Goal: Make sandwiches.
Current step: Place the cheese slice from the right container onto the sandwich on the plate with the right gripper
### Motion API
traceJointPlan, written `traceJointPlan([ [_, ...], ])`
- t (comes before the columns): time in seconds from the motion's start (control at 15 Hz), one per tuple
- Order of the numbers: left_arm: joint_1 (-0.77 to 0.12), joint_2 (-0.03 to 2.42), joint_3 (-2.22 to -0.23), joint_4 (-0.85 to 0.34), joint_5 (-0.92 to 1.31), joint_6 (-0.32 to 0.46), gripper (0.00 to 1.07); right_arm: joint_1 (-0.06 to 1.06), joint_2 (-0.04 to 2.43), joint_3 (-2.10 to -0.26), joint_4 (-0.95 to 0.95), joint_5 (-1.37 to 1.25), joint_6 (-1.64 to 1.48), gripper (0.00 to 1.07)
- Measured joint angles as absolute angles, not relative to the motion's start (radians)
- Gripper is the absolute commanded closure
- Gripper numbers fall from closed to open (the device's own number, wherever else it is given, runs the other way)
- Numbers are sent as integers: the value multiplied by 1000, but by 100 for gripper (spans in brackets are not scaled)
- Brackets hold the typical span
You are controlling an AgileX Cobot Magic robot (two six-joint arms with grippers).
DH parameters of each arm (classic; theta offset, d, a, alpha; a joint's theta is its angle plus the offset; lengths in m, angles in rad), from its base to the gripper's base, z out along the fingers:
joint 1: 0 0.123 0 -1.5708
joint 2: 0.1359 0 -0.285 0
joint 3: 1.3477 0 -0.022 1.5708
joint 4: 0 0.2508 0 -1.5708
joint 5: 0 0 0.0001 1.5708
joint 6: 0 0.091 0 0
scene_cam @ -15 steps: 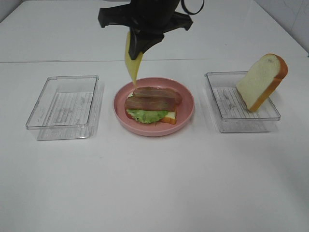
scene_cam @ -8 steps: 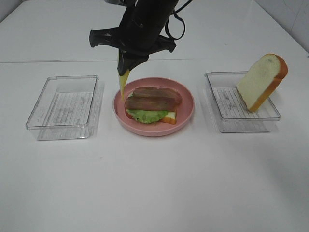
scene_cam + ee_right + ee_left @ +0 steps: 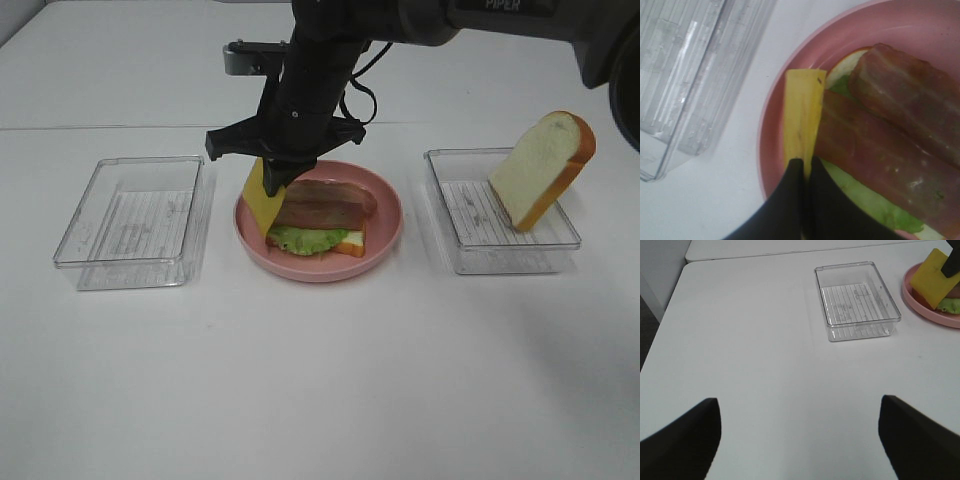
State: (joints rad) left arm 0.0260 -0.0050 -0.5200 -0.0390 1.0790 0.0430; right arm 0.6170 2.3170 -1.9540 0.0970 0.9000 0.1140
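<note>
Pinching the cheese slice (image 3: 262,200) in my right gripper (image 3: 277,187), jaws closed on its top edge. It's hanging thin and yellow at the left rim of the plate (image 3: 385,228), just beside the bacon (image 3: 325,203) and lettuce (image 3: 300,240) stack. It's now sitting lower and turned broadside versus a second ago. Left gripper (image 3: 800,440) is hovering wide open, holding nothing.
</note>
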Motion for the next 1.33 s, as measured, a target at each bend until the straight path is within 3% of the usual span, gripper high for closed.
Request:
traceJointPlan([
  [0.47,26,-5,-520,-39,1079,43,28,617,2342,-1954,-138,927,150,107],
  [1.0,26,-5,-520,-39,1079,43,28,617,2342,-1954,-190,945,164,107],
  [1.13,26,-5,-520,-39,1079,43,28,617,2342,-1954,-192,962,170,67],
  [1.33,26,-5,-520,-39,1079,43,28,617,2342,-1954,-209,1005,176,26],
])
